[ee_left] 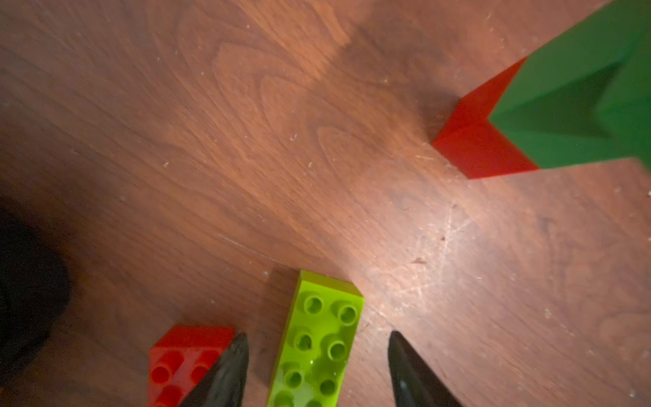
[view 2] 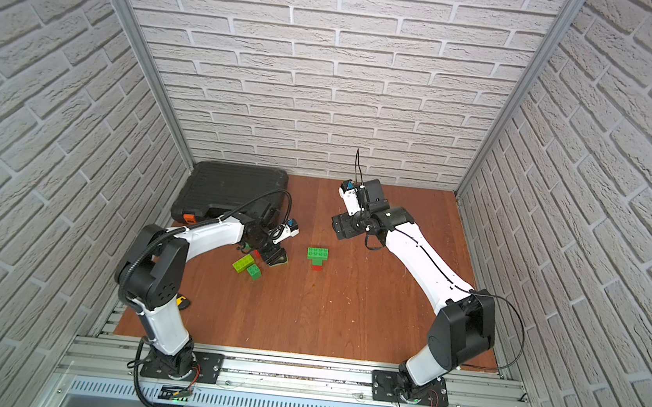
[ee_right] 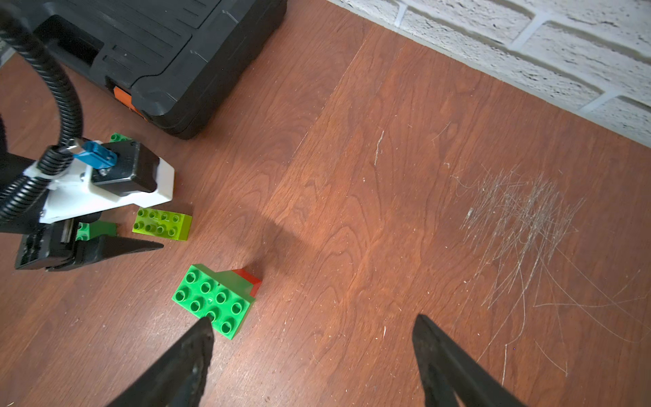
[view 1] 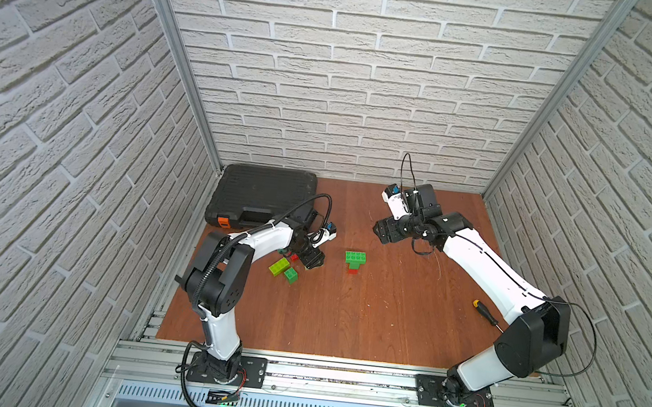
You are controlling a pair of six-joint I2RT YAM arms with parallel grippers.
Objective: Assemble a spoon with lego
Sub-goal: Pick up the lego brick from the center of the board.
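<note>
The black toolcase [view 1: 261, 198] lies shut in the far left corner of the table [view 1: 345, 320]. Its contents are hidden and any marking on it is too small to read. The left end effector [ee_left: 317, 334] is open astride a lime lego brick [ee_left: 318, 345], with a gap on either side. The right end effector [ee_right: 313, 318] hangs open and empty. The partly built spoon [view 1: 354, 261] stands mid-table.

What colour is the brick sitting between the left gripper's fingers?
The brick is lime green; the left wrist view shows it best.
</note>
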